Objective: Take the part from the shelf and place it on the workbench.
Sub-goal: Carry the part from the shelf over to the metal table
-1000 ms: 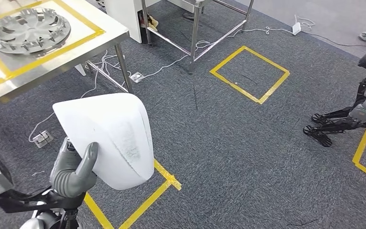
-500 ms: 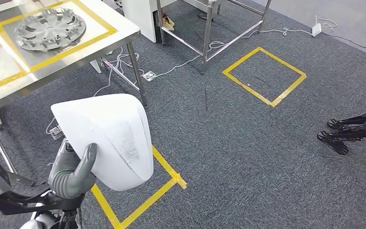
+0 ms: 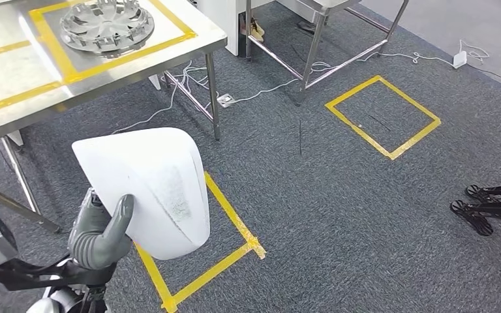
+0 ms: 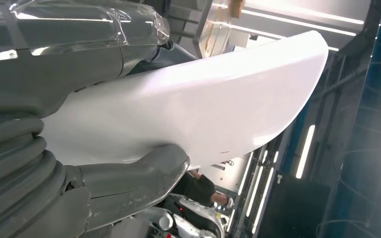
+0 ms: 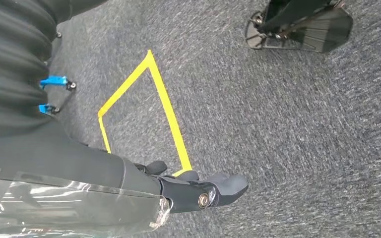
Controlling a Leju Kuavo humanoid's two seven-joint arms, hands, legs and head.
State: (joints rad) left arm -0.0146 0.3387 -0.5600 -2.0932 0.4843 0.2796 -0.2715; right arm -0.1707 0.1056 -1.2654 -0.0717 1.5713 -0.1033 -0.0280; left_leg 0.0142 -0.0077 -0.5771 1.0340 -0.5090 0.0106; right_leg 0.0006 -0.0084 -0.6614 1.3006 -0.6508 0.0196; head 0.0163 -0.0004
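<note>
The left hand (image 3: pixel 102 236) grips the white part (image 3: pixel 150 189) from below, thumb pressed on its face, holding it above the carpet. The workbench (image 3: pixel 19 98) lies ahead. The right hand (image 5: pixel 198 191) hangs empty, fingers loosely extended.

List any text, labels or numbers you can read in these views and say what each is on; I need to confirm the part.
No readable text, label, brand or number in any view.
White part, held in the left robot hand: grey scuffs, no lettering.
Silver wheel cover on the workbench: no marking legible.
Yellow floor tape: plain lines, no characters.
Right robot hand: no markings.
</note>
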